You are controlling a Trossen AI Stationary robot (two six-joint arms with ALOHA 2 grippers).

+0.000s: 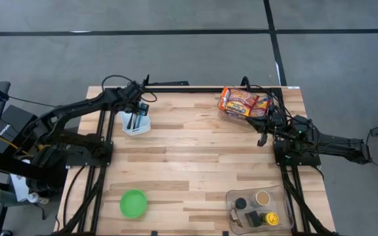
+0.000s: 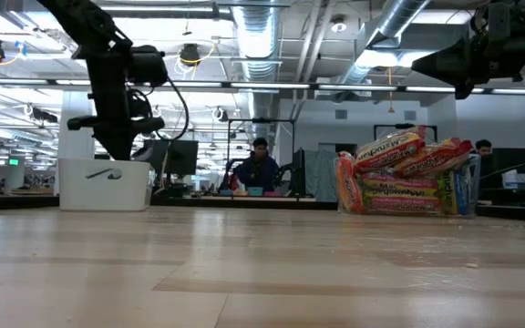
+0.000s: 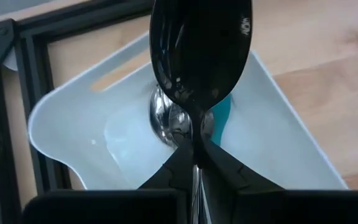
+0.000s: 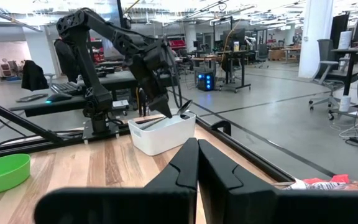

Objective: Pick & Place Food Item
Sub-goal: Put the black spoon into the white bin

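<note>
Gripping a black spoon (image 3: 199,56) by its handle, the left gripper (image 3: 196,163) hangs over the white bin (image 1: 137,122) at the table's far left, its fingers (image 3: 174,167) pinched tight on the utensil; the spoon's bowl sits above a metal utensil (image 3: 166,118) and something teal (image 3: 221,118) lying inside the bin. Across the wooden table (image 1: 195,164), the right gripper (image 4: 197,163) is clenched on nothing, held above the far right part of the table just beside the food packets (image 1: 244,103), a stack of orange-and-red wrapped snack packs that rests on the table near its far right corner. In the level view the packets (image 2: 406,175) stand piled against the room behind, where a seated person (image 2: 258,169) shows at a desk. A green bowl (image 1: 133,202) sits near the table's front left, and a clear tray (image 1: 241,194) holding small containers sits at the front right
</note>
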